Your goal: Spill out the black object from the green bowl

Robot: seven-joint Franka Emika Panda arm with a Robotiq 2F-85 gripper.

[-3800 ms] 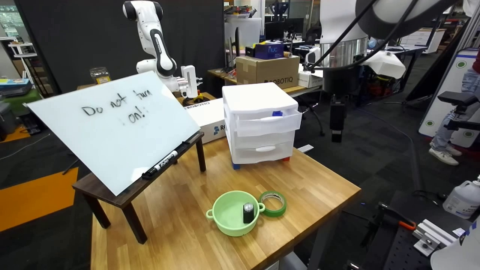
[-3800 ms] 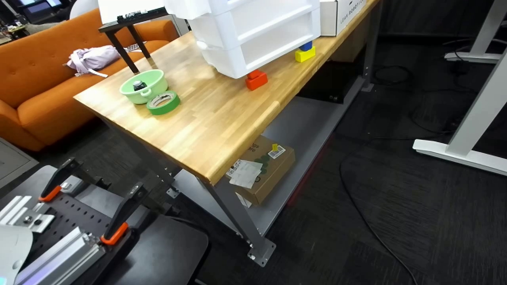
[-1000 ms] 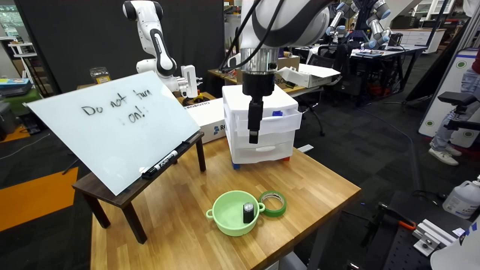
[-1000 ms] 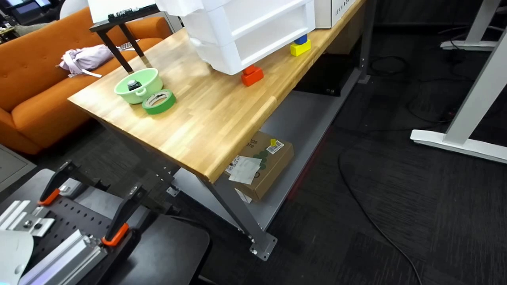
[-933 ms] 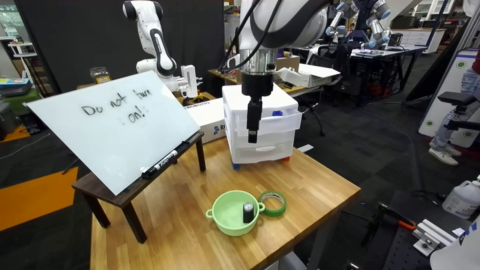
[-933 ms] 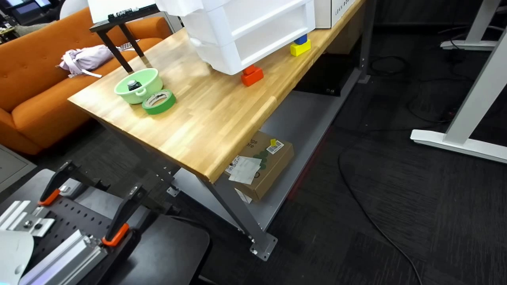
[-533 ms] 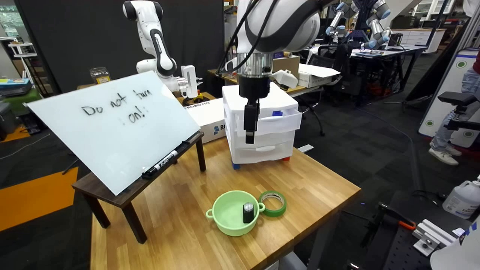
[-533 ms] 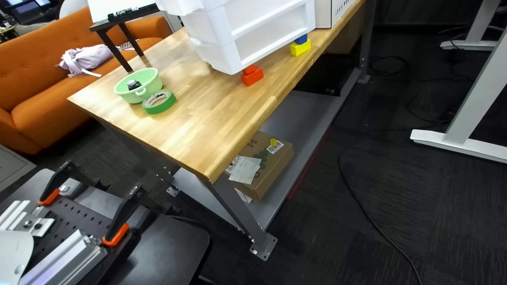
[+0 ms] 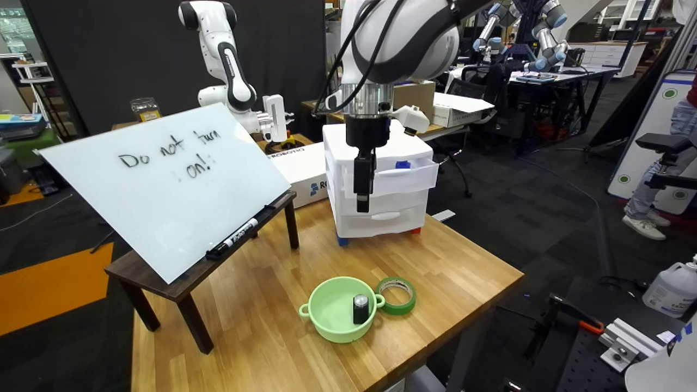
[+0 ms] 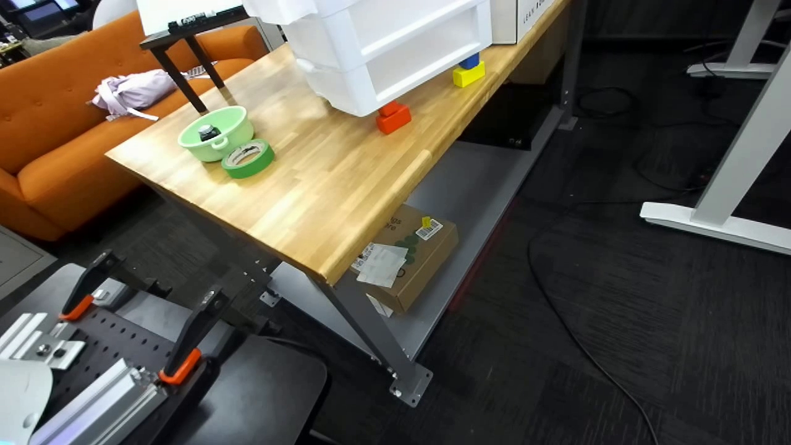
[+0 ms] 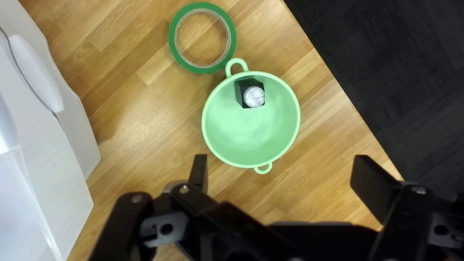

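Observation:
The light green bowl [image 9: 326,316] stands upright on the wooden table, with a small loop handle on either side. It also shows in an exterior view [image 10: 238,131] and in the wrist view [image 11: 250,132]. The black object [image 9: 360,311], a small block with a round silver top, is inside it against the wall near one handle; it shows in the wrist view [image 11: 243,95] too. My gripper [image 11: 282,174] is open and empty, high above the table. In an exterior view the gripper [image 9: 362,204] hangs pointing down in front of the drawers, apart from the bowl.
A green tape roll [image 11: 174,40] lies beside the bowl's handle. A white drawer unit [image 9: 381,198] with its top drawer partly open stands behind. A whiteboard [image 9: 163,196] leans on a dark stand [image 9: 179,286]. The table edge [image 9: 463,326] is close to the bowl.
My gripper has moved left in an exterior view, from beyond the table edge to in front of the drawers, lately sinking slightly. The bowl and the black object have not moved.

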